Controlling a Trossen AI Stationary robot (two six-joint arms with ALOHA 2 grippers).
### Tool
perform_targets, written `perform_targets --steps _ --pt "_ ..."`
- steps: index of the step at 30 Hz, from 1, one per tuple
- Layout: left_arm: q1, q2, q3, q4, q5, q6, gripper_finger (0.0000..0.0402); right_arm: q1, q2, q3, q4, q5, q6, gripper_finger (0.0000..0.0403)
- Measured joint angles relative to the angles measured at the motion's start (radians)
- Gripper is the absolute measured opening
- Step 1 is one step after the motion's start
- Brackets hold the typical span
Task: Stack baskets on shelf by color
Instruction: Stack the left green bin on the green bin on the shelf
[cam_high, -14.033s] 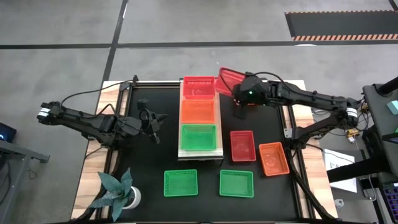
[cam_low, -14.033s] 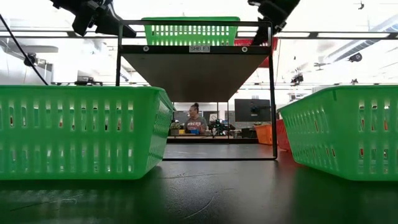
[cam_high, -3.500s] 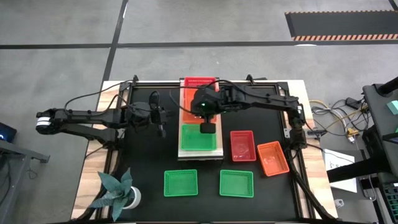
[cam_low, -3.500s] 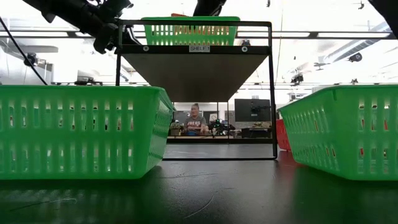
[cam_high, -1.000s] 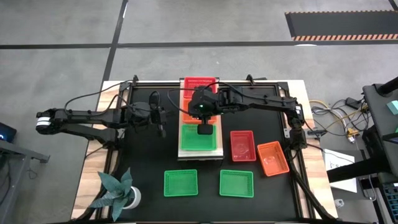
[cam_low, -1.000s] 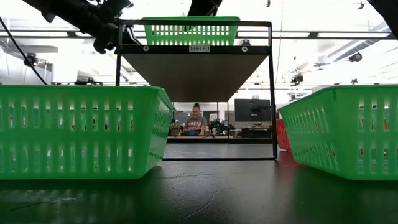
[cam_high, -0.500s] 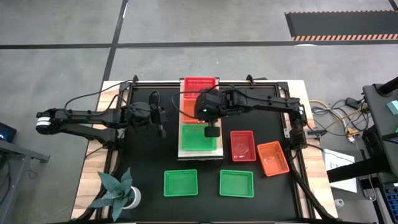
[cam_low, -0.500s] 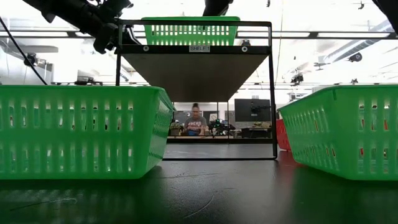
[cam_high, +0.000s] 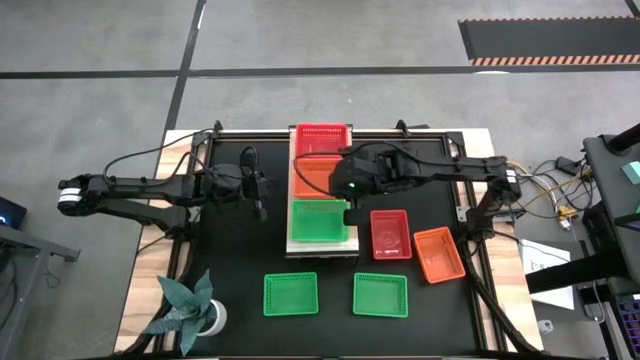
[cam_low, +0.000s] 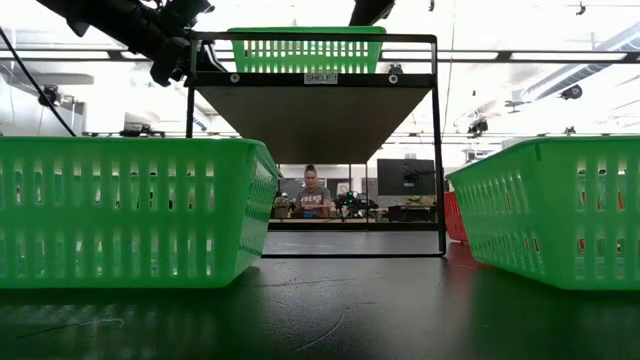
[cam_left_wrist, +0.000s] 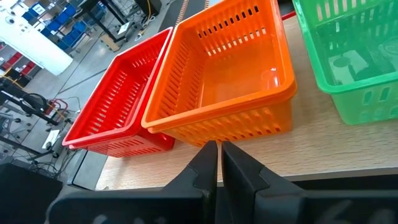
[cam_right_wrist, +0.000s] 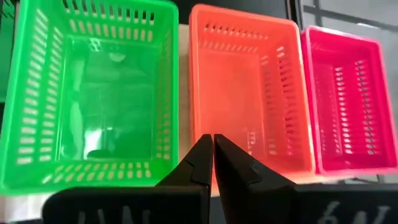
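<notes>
- A potted plant (cam_high: 190, 305) stands at the near left corner of the black surface (cam_high: 240, 260).
- The left pincer (cam_high: 262, 207), fingers pressed together and holding nothing, hovers just off the shelf's left edge, level with the orange basket.
- Two green baskets (cam_high: 291, 293) (cam_high: 381, 294) sit side by side on the surface, in front of the shelf.
- The wooden shelf (cam_high: 290, 190) carries baskets in a row: a stack of red ones (cam_high: 321, 138) at the far end, an orange one (cam_high: 312, 174) in the middle and a green one (cam_high: 319, 221) at the near end.
- The right pincer (cam_high: 349, 216), clenched and empty, hangs over the shelf's right edge beside the green basket.
- Another red basket (cam_high: 391, 234) and a second orange one (cam_high: 440, 254) lie on the surface right of the shelf, just beside each other.
- Beyond the surface, a person (cam_low: 311, 196) sits far back in the room.
</notes>
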Motion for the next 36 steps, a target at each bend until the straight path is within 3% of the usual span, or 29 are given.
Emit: perform_targets --steps 4,10,14,17,23,36 --pt "0.0 0.0 0.0 0.001 0.0 -0.002 0.0006 0.027 -0.094 -0.141 0.096 0.044 0.006 0.0008" --pt "0.0 0.0 0.0 0.005 0.0 -0.006 0.0006 0.069 -0.262 -0.415 0.37 0.053 -0.03 0.0008" --pt "-0.001 0.0 0.001 0.003 0.0 -0.036 0.0006 0.094 -0.376 -0.606 0.532 0.113 -0.07 0.0008" --pt "-0.002 0.0 0.012 0.001 0.0 -0.087 0.0006 0.107 -0.459 -0.765 0.737 0.123 -0.131 0.0008" --pt "-0.01 0.0 0.008 0.001 0.0 -0.311 0.0006 0.074 -0.591 -1.065 1.18 -0.02 -0.267 0.0009" --pt "-0.166 0.0 0.043 -0.007 -0.001 -0.479 0.0006 -0.093 -0.797 -1.398 1.609 -0.193 -0.321 0.0009"
